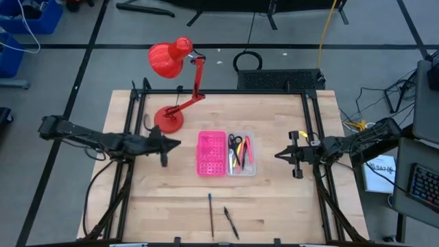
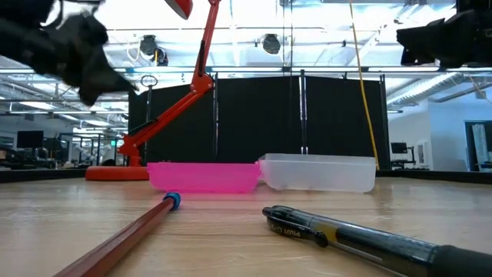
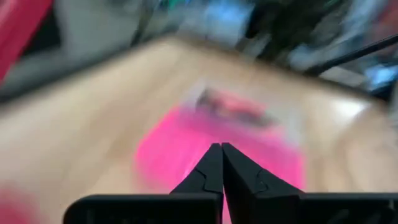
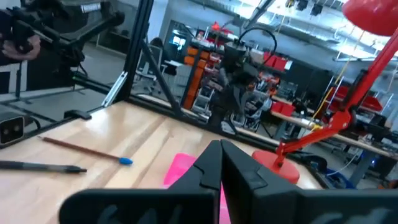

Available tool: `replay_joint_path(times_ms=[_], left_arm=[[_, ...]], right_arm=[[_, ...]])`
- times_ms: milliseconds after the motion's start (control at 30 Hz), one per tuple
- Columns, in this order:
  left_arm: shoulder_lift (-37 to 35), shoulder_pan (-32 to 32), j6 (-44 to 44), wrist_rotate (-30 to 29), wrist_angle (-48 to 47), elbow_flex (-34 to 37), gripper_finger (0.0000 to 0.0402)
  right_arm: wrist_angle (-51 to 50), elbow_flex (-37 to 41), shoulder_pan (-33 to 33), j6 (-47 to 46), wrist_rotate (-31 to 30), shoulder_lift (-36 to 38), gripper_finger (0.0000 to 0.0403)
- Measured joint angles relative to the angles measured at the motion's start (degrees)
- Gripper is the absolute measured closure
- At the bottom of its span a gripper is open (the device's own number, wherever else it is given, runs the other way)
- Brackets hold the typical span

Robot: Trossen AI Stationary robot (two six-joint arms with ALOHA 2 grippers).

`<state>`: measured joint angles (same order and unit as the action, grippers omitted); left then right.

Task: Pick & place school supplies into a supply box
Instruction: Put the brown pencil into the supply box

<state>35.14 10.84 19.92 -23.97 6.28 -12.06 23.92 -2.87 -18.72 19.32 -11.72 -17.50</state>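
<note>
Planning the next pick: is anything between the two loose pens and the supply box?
Nothing visible. Bare table separates the pencil and black pen from the supply box; both grippers hover off to its sides.

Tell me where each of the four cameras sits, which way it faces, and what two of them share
High: overhead, straight down; both arms flank the supply box.
Low: table height, level across pencil and pen to the box; arms up top.
Left wrist: on left arm, facing the pink half; left gripper shut.
Right wrist: on right arm, facing the red lamp; right gripper shut.
Shared: low and right wrist both show pencil and pen.
</note>
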Motion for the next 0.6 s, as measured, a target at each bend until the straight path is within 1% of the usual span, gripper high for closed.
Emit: replay_joint_path(times_ms=[67, 133, 200, 267, 333, 400, 467, 533, 600], left_arm=[[3.3, 1.6, 7.8, -3.3, -6.8, -2.8, 0.0395], [7.1, 4.2, 10.9, -3.7, -7.3, -6.5, 0.0397], [12.0, 7.3, 12.4, -5.4, -7.6, -11.9, 0.0398], [17.7, 10.8, 15.1, -9.0, -13.9, -18.9, 0.0398], [23.8, 14.2, 20.7, -12.7, -23.0, -27.2, 0.0399], [30.3, 17.2, 28.9, -15.5, -33.2, -36.0, 0.0399], [37.2, 19.7, 39.1, -17.5, -43.6, -43.9, 0.0399], [43.7, 21.2, 52.2, -20.0, -51.5, -50.7, 0.0399], [49.5, 22.1, 64.4, -18.9, -57.8, -56.5, 0.0399]], right_arm=[[-0.1, 0.0, -0.1, -0.6, 0.1, 0.0, 0.0403], [-0.6, 0.1, -0.2, -0.7, 1.1, 0.0, 0.0403], [-0.6, 0.1, -0.1, -0.7, 1.5, 0.0, 0.0403], [0.0, 0.1, -0.1, -0.6, 1.5, 0.0, 0.0403], [-0.1, 0.2, -0.1, -0.6, 1.6, 0.0, 0.0403], [-0.4, 0.2, -0.1, -0.1, 1.7, 0.0, 0.0403], [-0.5, 0.2, -0.1, 0.5, 2.7, 0.0, 0.0403], [-0.6, 0.2, -0.1, 1.7, 5.3, 0.0, 0.0403], [-0.6, 0.3, -0.1, 2.6, 9.2, 0.0, 0.0403]])
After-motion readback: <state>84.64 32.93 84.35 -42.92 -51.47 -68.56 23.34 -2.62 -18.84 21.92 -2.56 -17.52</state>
